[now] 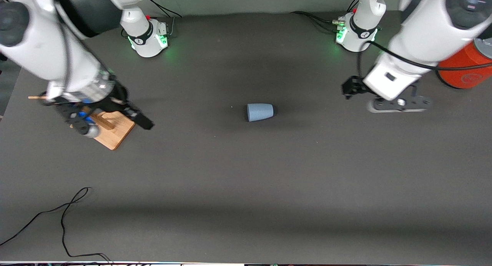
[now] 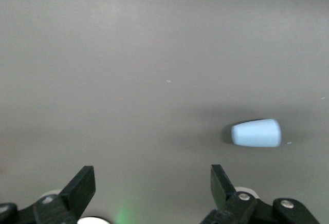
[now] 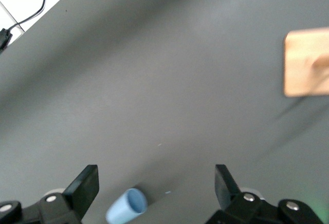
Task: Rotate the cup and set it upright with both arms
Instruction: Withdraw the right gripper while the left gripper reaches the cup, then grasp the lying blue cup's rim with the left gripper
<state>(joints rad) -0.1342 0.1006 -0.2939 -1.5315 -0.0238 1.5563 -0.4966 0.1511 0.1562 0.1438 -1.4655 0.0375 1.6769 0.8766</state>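
The pale-blue cup (image 1: 260,112) lies on its side in the middle of the dark table, its wider end toward the right arm's end. In the right wrist view it (image 3: 127,208) shows its open mouth; in the left wrist view it (image 2: 256,132) shows its outer wall. My right gripper (image 1: 113,122) is open and empty, high above the table between the wooden stand and the cup; its fingers stand wide in its wrist view (image 3: 157,185). My left gripper (image 1: 351,89) is open and empty, above the table toward the left arm's end; its fingers stand wide in its wrist view (image 2: 151,183).
A wooden stand with a peg (image 1: 115,131) sits to one side of the right gripper and shows in the right wrist view (image 3: 306,62). An orange-red can (image 1: 467,66) stands by the left arm. A black cable (image 1: 69,220) lies near the table's front edge.
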